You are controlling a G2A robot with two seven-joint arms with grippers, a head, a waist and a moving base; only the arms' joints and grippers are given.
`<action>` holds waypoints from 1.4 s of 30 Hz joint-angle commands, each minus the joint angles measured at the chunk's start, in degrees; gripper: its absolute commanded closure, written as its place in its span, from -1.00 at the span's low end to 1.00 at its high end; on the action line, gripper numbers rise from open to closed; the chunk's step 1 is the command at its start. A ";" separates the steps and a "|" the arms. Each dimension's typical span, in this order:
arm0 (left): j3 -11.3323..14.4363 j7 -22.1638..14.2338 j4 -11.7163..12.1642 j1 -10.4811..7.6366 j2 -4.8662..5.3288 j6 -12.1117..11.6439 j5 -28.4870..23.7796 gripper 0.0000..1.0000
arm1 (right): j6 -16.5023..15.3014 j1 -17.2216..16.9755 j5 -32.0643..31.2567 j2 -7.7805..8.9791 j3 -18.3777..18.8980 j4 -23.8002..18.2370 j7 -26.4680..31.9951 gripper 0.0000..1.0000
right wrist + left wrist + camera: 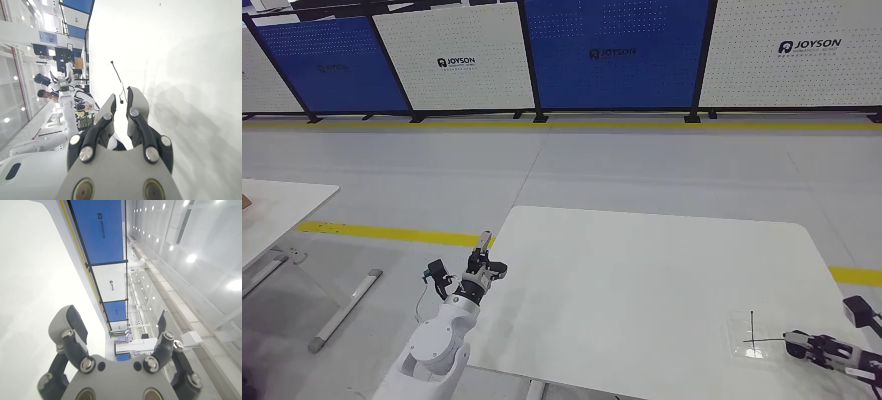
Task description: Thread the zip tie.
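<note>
- Right jaws [122,92]: narrow gap, pads not touching, with bare worktop [642,290] visible between them. They look empty.
- Just past those tips is a thin black zip tie [121,101], lying flat with its small square head nearest the jaws. Can't tell if a pad touches it.
- Farther out is a second black zip tie [116,73], straight and flat, with its head at the far end.
- Both ties sit near the worktop's front right corner, beside the right arm.
- Left jaws [117,313]: wide apart and empty, at the worktop's left edge, well apart from the ties.
- Handling, my read: very light, thin, springy and slick. It lies flush, so it will likely skate when nudged.
- Grip: pinch across the strap's flat width close to the head. Leave the tail tip free for feeding, and have the other jaws steady the head.
</note>
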 commanded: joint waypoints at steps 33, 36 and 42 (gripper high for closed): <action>0.00 0.00 0.00 0.00 0.00 0.00 0.00 -1.00 | -5.19 -2.45 19.21 1.08 4.55 3.94 6.42 1.00; 0.00 0.00 0.00 0.00 0.00 0.00 0.00 -1.00 | -5.17 -3.27 23.54 1.35 3.22 3.02 6.42 1.00; 0.00 0.00 0.00 0.00 0.00 0.00 0.00 -1.00 | -4.93 -3.46 24.63 1.47 2.70 2.92 6.42 1.00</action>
